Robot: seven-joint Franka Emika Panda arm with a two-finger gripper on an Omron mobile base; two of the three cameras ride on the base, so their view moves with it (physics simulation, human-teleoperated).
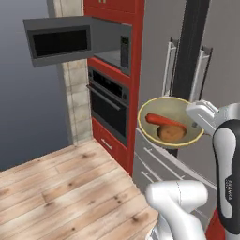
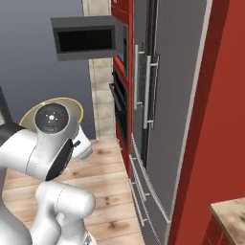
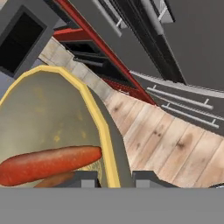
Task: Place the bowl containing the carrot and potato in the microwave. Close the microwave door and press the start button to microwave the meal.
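A black oven (image 1: 108, 107) sat in the red cabinet (image 1: 115, 145). A big grey fridge (image 2: 162, 105) stood beside it. The floor (image 1: 61, 192) was wood.

No text, label, brand, number or sign can be read with certainty. The microwave (image 1: 93, 40), up and away from the hand (image 3: 114, 178), carries a keypad (image 1: 124, 51) on its right side, but its markings are too small and blurred to make out. A line of tiny dark lettering runs along the robot's forearm (image 1: 228, 183) in the left base view, likewise illegible. A round cap (image 2: 51, 116) on the arm bears small marks, not readable.
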